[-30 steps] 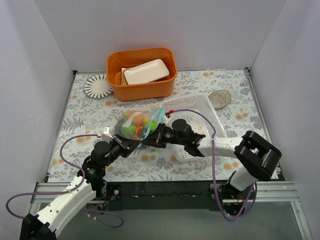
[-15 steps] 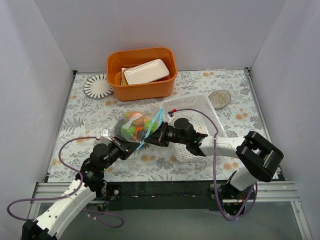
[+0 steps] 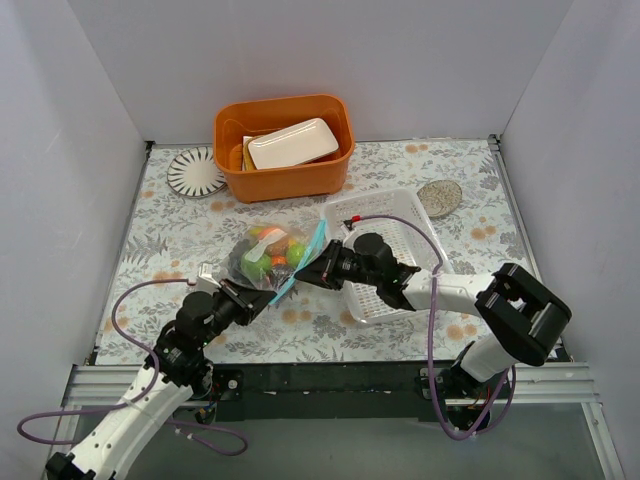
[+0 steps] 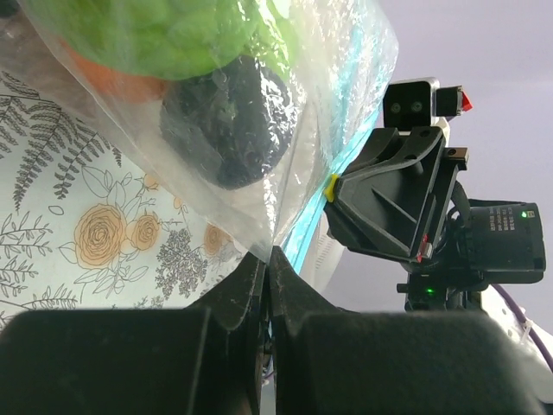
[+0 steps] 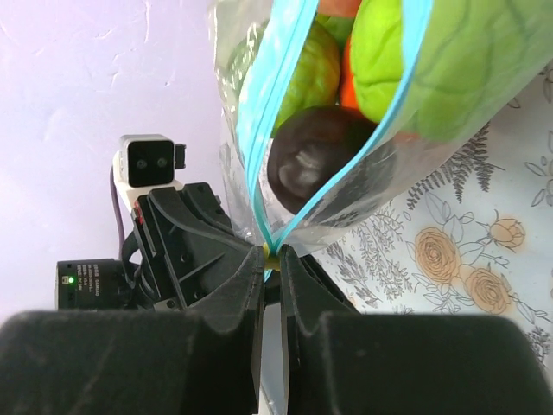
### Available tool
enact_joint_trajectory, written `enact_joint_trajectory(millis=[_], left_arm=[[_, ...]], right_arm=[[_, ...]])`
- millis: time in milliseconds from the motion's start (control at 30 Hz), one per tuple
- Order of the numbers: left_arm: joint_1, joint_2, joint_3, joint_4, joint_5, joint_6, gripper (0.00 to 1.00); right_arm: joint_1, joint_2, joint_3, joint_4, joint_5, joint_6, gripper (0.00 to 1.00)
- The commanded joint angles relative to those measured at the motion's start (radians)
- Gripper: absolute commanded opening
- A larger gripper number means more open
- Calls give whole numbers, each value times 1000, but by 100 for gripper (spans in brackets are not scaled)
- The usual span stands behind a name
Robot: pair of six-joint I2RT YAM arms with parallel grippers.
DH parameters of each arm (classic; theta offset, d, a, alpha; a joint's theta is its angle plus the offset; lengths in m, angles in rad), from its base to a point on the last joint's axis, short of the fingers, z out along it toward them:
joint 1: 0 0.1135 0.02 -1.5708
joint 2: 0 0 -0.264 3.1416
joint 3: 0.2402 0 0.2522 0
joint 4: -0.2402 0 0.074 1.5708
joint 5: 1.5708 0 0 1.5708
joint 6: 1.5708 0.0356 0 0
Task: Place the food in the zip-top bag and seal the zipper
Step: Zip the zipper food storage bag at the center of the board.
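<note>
Left end effector (image 4: 267, 259): fingers pressed fully together, no gap, pinching the lower edge of the zip-top bag (image 4: 285, 164) where the clear film gathers to a corner; right end effector (image 5: 271, 255): fingers also clamped tight, gripping the zipper (image 5: 263, 147) partway along, a small yellow tab right at the pinch; the two end effectors face each other just beside one another, near the front middle of the desk (image 3: 170, 245); each shows in the other's wrist view.

Zipper's two teal tracks run together at the right fingers and spread apart farther up, so the mouth gapes beyond the pinch; in the top view the teal strip runs diagonally from the end effectors up toward the white basket (image 3: 400, 240).

Food is inside the bag; dark plum (image 5: 311, 164) lowest, nearest the pinch; a green lime (image 5: 315, 69) above it; a bigger green piece (image 5: 432, 60) to the right with orange behind it; left wrist view shows the same plum under green and orange pieces pressed against the film; other pieces too crowded to tell apart; bag's bulk lies just beyond the end effectors over the floral desk; cannot tell if it rests on the surface or hangs.

Right arm lies over the white basket's near end; bag's right edge just beside the basket.

Farther back: orange bin (image 3: 285, 180) with a white dish (image 3: 292, 143) lying in it; round striped plate (image 3: 195, 172) left of the bin; small bowl (image 3: 438, 197) off the basket's far right corner.
</note>
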Motion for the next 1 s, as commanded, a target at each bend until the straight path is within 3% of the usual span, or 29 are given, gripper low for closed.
enact_joint_trajectory(millis=[0,967], left_arm=[[-2,-40,52,-172,-38,-147,0],[-2,-108,165,-395,-95,-122,0]], right_arm=[[-40,-52,-5,32,83,-29,12],[-108,-42,-8,15,28,-69,14]])
